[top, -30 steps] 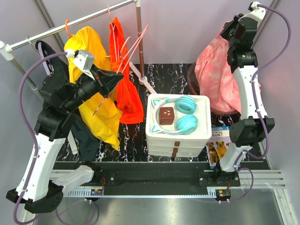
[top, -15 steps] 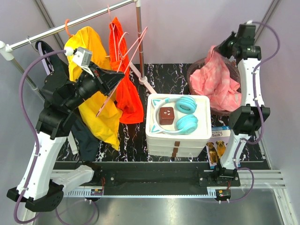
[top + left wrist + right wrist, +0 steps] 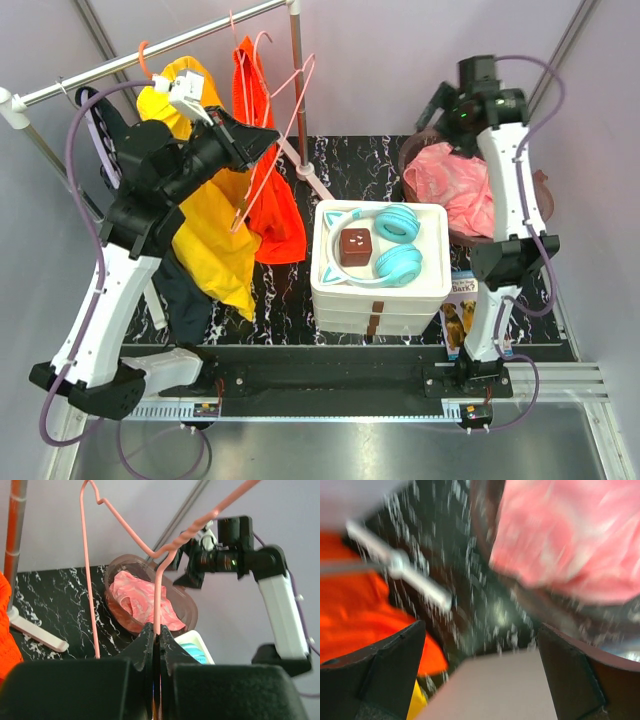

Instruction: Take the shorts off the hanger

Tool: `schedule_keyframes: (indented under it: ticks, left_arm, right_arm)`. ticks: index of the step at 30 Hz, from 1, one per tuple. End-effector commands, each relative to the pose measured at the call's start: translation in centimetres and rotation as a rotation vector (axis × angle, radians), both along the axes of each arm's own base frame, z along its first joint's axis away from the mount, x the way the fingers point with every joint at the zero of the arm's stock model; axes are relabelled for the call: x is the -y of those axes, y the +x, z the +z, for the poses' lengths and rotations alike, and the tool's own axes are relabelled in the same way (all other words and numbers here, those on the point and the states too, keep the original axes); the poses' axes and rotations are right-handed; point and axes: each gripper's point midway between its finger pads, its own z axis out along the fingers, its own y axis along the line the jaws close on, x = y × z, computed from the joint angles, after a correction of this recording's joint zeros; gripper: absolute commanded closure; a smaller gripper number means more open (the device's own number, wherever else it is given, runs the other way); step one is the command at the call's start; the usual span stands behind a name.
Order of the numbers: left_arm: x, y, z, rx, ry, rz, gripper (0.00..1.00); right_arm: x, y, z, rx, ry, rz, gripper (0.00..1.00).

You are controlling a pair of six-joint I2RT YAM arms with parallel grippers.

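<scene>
Across the black white-veined marbled surface (image 3: 290, 290), boxed in by pale lilac walls, a silver metal clothes rail (image 3: 120, 62) slants over the far left. A bright yellow garment (image 3: 215, 240) and an orange garment (image 3: 270, 200) hang from it. At the middle stands a white stacked plastic drawer box (image 3: 375, 300). It carries turquoise cat-ear headphones (image 3: 395, 240) and a small brown cube (image 3: 355, 245).

The pink floral shorts (image 3: 455, 185) lie bunched inside a brown oval basket (image 3: 191, 614) at the far right, off any hanger. From above, the right arm crosses the basket's near side and hides it. A printed card with dogs (image 3: 462, 315) is half covered by the same arm. The right wrist view is smeared with blur, so only colours read there.

The left arm reaches up and forward near the rail. Its end effector (image 3: 156, 632) is clamped on one shoulder of a bare pink wire hanger (image 3: 157, 597), whose frame rises above the fingers. The right arm stands tall with its wrist bent over the basket's far-left rim. Its end effector (image 3: 480, 627) has the fingers spread apart with nothing between them, above the shorts and not touching them.
</scene>
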Motion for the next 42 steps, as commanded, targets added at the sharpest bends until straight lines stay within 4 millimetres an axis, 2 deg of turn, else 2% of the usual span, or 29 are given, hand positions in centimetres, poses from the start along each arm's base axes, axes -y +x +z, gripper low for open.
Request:
schedule_keyframes:
  ticks: [1, 2, 3, 4, 5, 6, 7, 8, 12, 16, 19, 22, 24, 25, 27, 28, 30, 36, 42]
  left_arm:
    - [-0.8, 1.2, 3.7, -0.017, -0.134, 0.109, 1.0]
    - [-0.3, 1.8, 3.4, -0.03, -0.12, 0.119, 1.0]
    - [-0.9, 2.6, 2.8, -0.054, -0.106, 0.183, 1.0]
    - [-0.9, 3.1, 3.0, -0.067, -0.117, 0.21, 1.0]
    - [-0.9, 3.3, 3.0, -0.082, -0.127, 0.219, 1.0]
    - [-1.5, 3.9, 2.8, -0.099, -0.135, 0.271, 1.0]
    - [-1.3, 4.2, 3.1, -0.104, -0.145, 0.284, 1.0]
    - [-1.1, 4.1, 3.1, -0.109, -0.142, 0.296, 1.0]
    - [-1.8, 5.7, 2.3, -0.161, -0.136, 0.394, 1.0]
    - [-0.7, 8.0, 3.0, -0.151, -0.139, 0.401, 1.0]
    - [-0.6, 9.5, 3.0, -0.157, -0.154, 0.439, 1.0]
    - [-0.7, 11.0, 3.0, -0.141, -0.156, 0.49, 1.0]
    - [-1.1, 11.8, 3.8, -0.113, -0.168, 0.523, 1.0]
    - [-0.9, 12.6, 3.3, -0.117, -0.162, 0.536, 1.0]
    - [-1.0, 13.3, 4.1, -0.09, -0.19, 0.548, 1.0]
    - [-0.8, 14.2, 3.6, -0.088, -0.179, 0.551, 1.0]
    - [-0.9, 14.9, 4.1, -0.073, -0.19, 0.563, 1.0]
    - [-2.3, 17.8, 2.2, -0.099, -0.181, 0.656, 1.0]
    - [-1.8, 20.0, 1.6, -0.085, -0.158, 0.682, 1.0]
  right_arm:
    - [-3.8, -9.6, 0.2, -0.17, 0.015, 0.041, 0.0]
    - [-5.1, -10.7, -0.6, -0.197, 0.006, 0.076, 0.0]
    - [-5.6, -11.3, -0.5, -0.189, -0.003, 0.093, 0.0]
    - [-5.7, -12.3, 0.6, -0.15, -0.006, 0.102, 0.0]
    - [-5.8, -12.6, -0.3, -0.161, -0.009, 0.106, 0.0]
    - [-5.7, -13.0, -0.2, -0.15, -0.005, 0.103, 0.0]
    - [-5.3, -13.8, 0.9, -0.114, 0.003, 0.1, 0.0]
    - [-5.3, -13.8, 0.6, -0.107, 0.004, 0.095, 0.0]
    - [-5.4, -15.2, 1.6, -0.08, 0.036, 0.116, 0.0]
    - [-5.0, -17.0, 2.0, -0.07, 0.035, 0.139, 0.0]
    - [-4.3, -17.4, 2.3, -0.037, 0.016, 0.128, 0.0]
    - [-4.5, -17.7, 3.4, -0.021, 0.027, 0.148, 0.0]
    - [-4.3, -18.0, 3.7, -0.023, 0.017, 0.152, 0.0]
    - [-4.1, -17.9, 4.1, -0.01, 0.002, 0.156, 0.0]
    - [-3.7, -18.2, 4.2, -0.017, -0.017, 0.156, 0.01]
    - [-3.6, -18.3, 4.3, -0.02, -0.027, 0.163, 0.0]
    - [-3.4, -18.3, 4.1, -0.02, -0.036, 0.161, 0.0]
    - [-3.2, -18.6, 4.8, 0.005, -0.053, 0.182, 0.0]
    - [-2.5, -18.4, 5.5, 0.024, -0.091, 0.174, 0.0]
